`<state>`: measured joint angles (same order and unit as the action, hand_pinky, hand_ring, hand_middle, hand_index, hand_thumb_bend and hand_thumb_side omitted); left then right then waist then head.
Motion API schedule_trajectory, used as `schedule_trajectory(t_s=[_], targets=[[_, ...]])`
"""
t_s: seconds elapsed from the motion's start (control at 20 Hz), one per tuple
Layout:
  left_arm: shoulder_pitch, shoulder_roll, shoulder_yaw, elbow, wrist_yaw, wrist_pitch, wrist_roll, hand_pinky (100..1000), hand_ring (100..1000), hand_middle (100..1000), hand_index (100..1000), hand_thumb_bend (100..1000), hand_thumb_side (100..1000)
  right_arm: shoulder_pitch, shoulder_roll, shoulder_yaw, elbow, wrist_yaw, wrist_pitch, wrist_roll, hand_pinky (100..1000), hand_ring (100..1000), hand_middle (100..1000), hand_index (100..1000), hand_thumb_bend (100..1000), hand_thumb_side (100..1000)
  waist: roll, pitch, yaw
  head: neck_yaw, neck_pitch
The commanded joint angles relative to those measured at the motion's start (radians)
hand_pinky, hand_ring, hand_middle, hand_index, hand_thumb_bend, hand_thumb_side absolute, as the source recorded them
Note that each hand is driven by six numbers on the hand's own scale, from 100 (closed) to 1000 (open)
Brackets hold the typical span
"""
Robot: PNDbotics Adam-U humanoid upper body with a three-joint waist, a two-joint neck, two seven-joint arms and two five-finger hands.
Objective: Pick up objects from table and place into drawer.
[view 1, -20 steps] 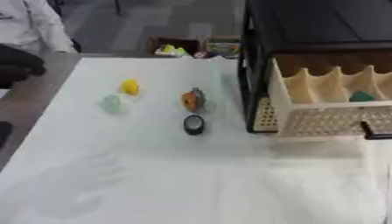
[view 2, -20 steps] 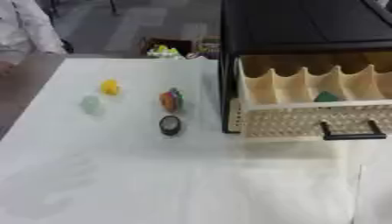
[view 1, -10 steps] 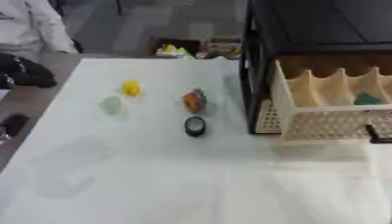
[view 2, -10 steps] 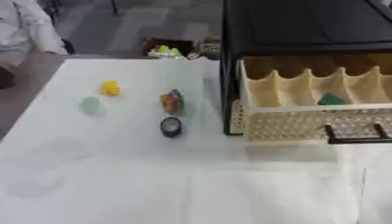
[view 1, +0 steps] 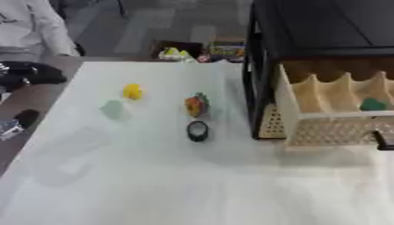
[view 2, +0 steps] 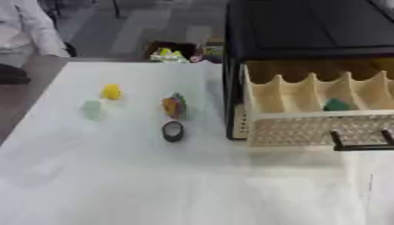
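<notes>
The right hand doesn't show, so its finger state is unknowable; the black ring (view 2: 172, 131) lies nearest, left of the open drawer (view 2: 308, 127)

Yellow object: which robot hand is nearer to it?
Left, it seems. The left robot hand, a dark shape, lies at the view's left edge, left of the yellow object. The right robot hand shows in no view.

Soft, even overhead light is washing the white table (view 1: 192, 184) pale – everything is blurring, edges smearing, shadows staying faint toward six o'clock.
</notes>
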<state>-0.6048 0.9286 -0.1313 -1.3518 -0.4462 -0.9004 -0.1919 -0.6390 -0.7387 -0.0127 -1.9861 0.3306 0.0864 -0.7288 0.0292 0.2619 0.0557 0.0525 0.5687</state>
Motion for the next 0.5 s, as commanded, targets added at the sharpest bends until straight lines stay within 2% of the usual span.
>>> schedule_trajectory(t_s=[0.05, 0.25, 0.4, 0.5], targets=[[-0.035, 0.01, 0.0, 0.021, 0.003, -0.007, -0.034, 878, 937, 868, 998, 100, 925, -0.007, -0.014, -0.016, -0.014, -0.007, 0.003, 0.001, 269, 521, 567, 749, 280, 825, 0.002, -0.013, -0.001, 0.008, -0.015], [-0.07, -0.015, -0.008, 0.059, 0.016, -0.004, -0.068, 842, 915, 839, 995, 100, 892, -0.007, -0.009, -0.018, -0.014, -0.008, 0.006, 0.001, 270, 519, 565, 746, 271, 810, 0.005, -0.013, -0.005, 0.012, -0.018], [-0.102, -0.04, -0.008, 0.102, 0.03, 0.021, -0.105, 801, 899, 816, 988, 100, 793, -0.008, -0.006, -0.017, -0.014, -0.009, 0.008, 0.003, 267, 517, 563, 745, 273, 800, 0.006, -0.012, -0.009, 0.015, -0.021], [-0.122, -0.056, -0.009, 0.123, 0.041, 0.043, -0.13, 786, 894, 811, 989, 100, 765, -0.008, -0.004, -0.018, -0.014, -0.01, 0.009, 0.004, 266, 515, 561, 742, 273, 792, 0.007, -0.011, -0.011, 0.016, -0.023]])
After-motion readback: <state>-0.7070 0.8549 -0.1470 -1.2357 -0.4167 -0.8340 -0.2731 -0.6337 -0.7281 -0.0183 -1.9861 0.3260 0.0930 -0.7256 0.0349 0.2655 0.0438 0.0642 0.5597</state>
